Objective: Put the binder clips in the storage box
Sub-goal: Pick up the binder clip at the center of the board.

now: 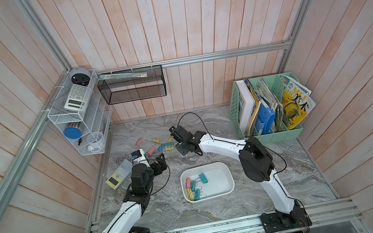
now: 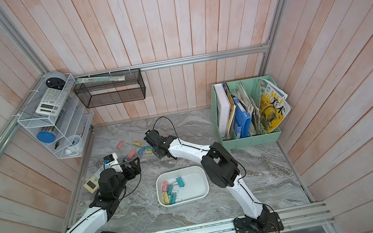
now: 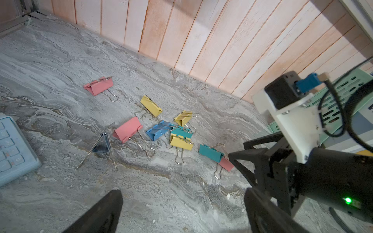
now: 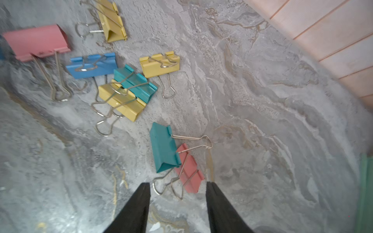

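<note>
Several loose binder clips (image 1: 159, 145) in pink, yellow, blue and teal lie on the marble table behind the storage box (image 1: 218, 183), a shallow white tray that holds several more clips (image 1: 193, 188). My right gripper (image 4: 177, 187) hangs open just above the table. The wire handles of a pink clip (image 4: 189, 169) lie between its fingertips, and a teal clip (image 4: 163, 147) rests against that pink one. My left gripper (image 3: 182, 201) is wide open over bare table, short of the cluster (image 3: 161, 131), with nothing between its fingers.
A yellow-and-blue calculator (image 1: 120, 174) lies at the table's left edge, close to my left arm. A mint green file basket (image 1: 268, 109) with books stands at the back right. A black mesh basket (image 1: 132, 85) and a white wire shelf (image 1: 76, 114) hang on the walls.
</note>
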`<state>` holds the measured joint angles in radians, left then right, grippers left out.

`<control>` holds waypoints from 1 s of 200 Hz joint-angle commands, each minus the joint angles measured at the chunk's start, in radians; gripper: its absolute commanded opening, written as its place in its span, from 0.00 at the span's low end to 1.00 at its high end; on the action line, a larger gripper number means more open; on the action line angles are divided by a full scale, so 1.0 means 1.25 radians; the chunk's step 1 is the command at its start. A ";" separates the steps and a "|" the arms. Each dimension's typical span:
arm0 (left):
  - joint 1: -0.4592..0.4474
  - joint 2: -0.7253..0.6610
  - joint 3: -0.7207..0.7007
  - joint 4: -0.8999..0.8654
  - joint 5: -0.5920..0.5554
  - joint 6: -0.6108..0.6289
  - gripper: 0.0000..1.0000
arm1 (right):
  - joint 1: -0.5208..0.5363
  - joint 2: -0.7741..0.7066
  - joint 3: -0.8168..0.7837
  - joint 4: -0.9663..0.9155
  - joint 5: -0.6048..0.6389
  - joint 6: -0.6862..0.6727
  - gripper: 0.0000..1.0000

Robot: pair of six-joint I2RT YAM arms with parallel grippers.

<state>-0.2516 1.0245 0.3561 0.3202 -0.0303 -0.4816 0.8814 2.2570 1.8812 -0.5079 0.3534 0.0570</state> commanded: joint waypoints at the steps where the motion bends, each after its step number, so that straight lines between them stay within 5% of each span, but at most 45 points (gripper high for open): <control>1: -0.002 -0.012 0.013 -0.011 0.010 0.015 1.00 | 0.006 0.049 0.043 -0.076 0.049 -0.047 0.47; 37: -0.001 -0.012 0.011 -0.011 0.009 0.015 1.00 | 0.006 0.081 0.074 -0.105 0.027 -0.040 0.45; 79: -0.001 -0.015 0.010 -0.006 0.012 0.016 1.00 | 0.008 0.085 0.076 -0.114 0.027 -0.030 0.20; 110: -0.002 -0.010 0.010 -0.003 0.013 0.014 1.00 | 0.020 0.059 0.055 -0.131 0.048 -0.034 0.11; 200: -0.002 -0.008 0.009 0.000 0.016 0.013 1.00 | 0.074 -0.191 -0.142 -0.114 -0.009 0.039 0.01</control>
<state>-0.2516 1.0195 0.3561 0.3107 -0.0261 -0.4812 0.9798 2.1445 1.7519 -0.6708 0.3878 0.0315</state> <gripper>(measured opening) 0.996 0.061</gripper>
